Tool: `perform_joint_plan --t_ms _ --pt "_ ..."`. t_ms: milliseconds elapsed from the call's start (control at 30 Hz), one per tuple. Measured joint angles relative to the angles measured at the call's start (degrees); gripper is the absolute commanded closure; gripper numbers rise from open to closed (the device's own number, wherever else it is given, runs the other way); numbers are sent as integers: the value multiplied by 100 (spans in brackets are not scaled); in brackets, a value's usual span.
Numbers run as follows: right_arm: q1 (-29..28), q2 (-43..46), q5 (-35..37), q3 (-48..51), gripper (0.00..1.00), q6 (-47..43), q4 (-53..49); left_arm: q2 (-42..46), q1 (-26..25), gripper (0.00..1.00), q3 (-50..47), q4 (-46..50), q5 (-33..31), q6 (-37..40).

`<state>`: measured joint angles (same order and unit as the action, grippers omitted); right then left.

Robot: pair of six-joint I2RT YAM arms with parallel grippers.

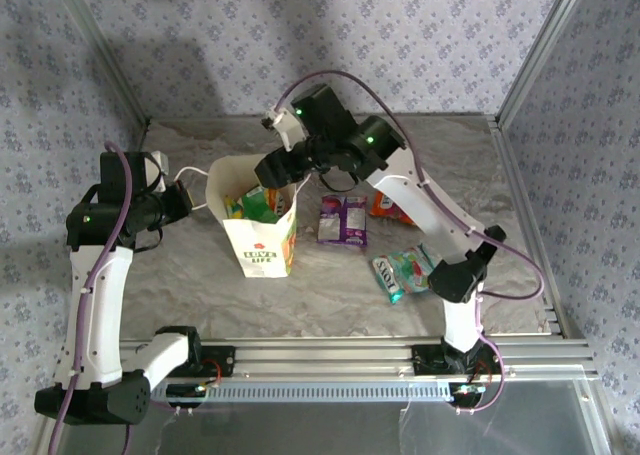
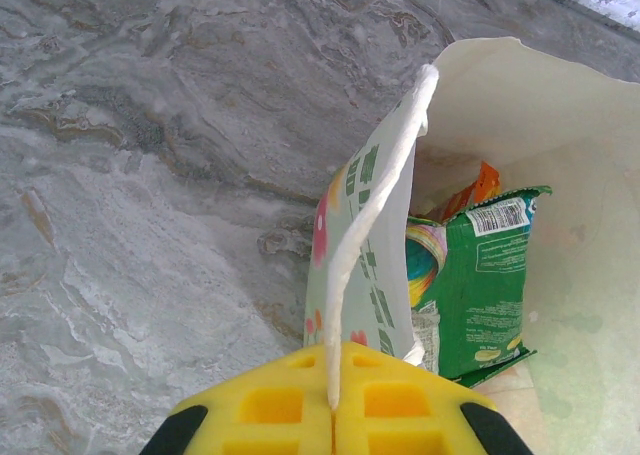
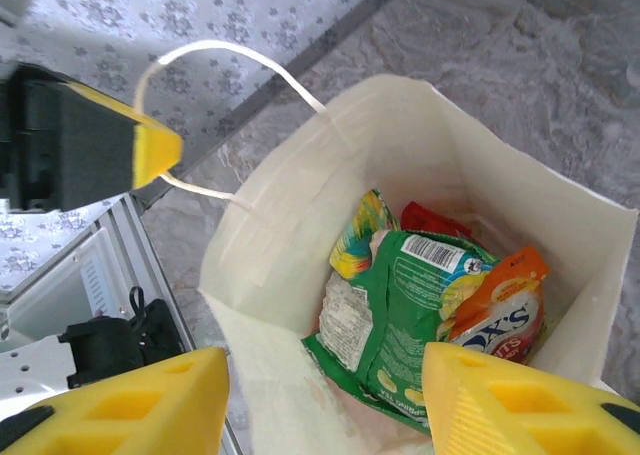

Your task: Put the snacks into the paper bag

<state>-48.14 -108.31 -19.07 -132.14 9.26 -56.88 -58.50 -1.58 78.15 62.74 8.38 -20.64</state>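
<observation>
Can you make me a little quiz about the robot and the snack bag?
1. True or false: the paper bag lies flat on its side.
2. What does the left end effector pinch? A) the bag's cord handle B) a spoon C) nothing at all
3. Fill the gap: the right end effector hovers over the bag's mouth with its jaws ____.
Key: 1 false, it stands upright. 2 A. 3 open.
</observation>
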Motion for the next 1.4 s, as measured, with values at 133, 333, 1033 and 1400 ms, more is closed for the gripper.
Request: perform_joint_plan --t_ms 133,333,1033,1400 --pt "0 409 179 302 42 -122 125 2 0 94 0 0 0 0" --pt "11 1204 649 1231 40 -262 299 2 0 93 2 0 31 11" --pt "1923 3716 1355 4994 19 1316 1224 70 9 93 13 24 153 61" --pt "3440 4527 911 6616 13 2240 1368 59 9 93 13 22 243 61"
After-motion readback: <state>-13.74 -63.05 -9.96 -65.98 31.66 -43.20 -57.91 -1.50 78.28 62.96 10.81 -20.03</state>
